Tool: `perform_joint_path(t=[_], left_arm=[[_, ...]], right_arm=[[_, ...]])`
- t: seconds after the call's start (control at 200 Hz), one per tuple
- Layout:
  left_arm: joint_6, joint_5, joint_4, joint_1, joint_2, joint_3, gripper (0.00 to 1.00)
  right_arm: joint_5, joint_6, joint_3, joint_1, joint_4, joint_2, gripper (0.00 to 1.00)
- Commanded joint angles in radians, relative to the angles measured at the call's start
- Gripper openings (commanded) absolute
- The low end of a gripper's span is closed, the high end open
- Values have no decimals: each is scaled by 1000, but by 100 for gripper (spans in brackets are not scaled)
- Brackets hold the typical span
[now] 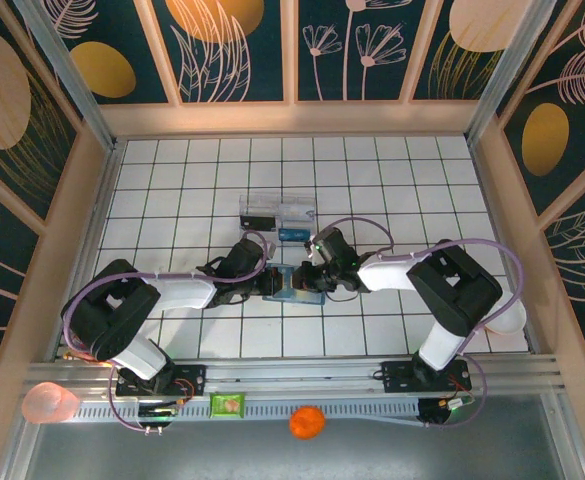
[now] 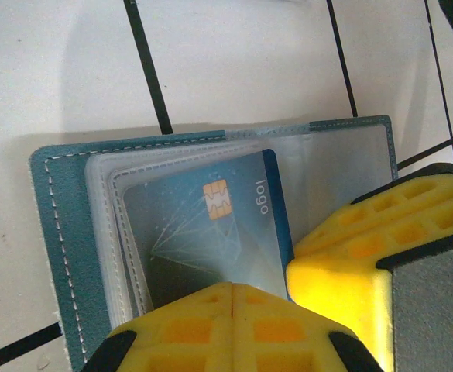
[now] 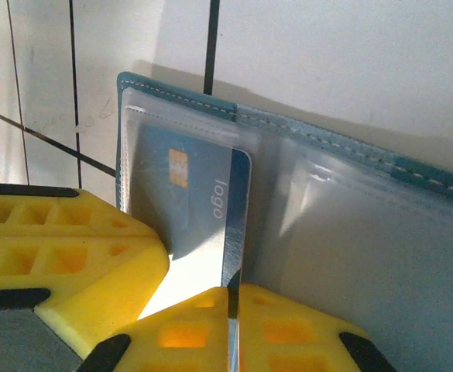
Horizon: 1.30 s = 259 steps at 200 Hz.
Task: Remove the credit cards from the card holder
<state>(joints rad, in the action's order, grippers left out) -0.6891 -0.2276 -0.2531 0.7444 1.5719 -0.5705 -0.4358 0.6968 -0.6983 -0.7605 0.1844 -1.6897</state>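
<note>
We show, left to right, the left gripper (image 2: 232, 325) with fingers pressed together over the open holder (image 2: 63, 232), which lies about midway between the edges of the table (image 1: 372, 180), its blue card (image 2: 211, 225) in a clear sleeve (image 2: 102, 232), and the right gripper (image 3: 234, 325) closing on that card's edge.
</note>
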Motion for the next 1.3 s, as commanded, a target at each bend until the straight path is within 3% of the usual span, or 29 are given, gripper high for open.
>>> perform_joint_path(t=[0.0,0.035,0.52,0.646,0.736,0.806,1.291], left_arm=[[-11,19,51,-2,13,21,5],[-9,19,51,-1,11,22,5],[-11,32,53,-12,-12,34,4],[-7,32,54,-13,-11,27,5],[-2,33,55,-13,-1,23,4],[-2,37,58,-13,8,21,3],[1,37,62,-19,27,26,0]], right_arm=[[-4,5,0,2,0,-22,3],[-4,8,3,2,3,-20,0],[162,10,46,9,-132,117,0],[140,-9,39,7,-121,128,0],[122,-24,40,8,-92,148,20],[102,-39,34,19,-92,154,26],[12,-76,-5,45,-70,56,28]])
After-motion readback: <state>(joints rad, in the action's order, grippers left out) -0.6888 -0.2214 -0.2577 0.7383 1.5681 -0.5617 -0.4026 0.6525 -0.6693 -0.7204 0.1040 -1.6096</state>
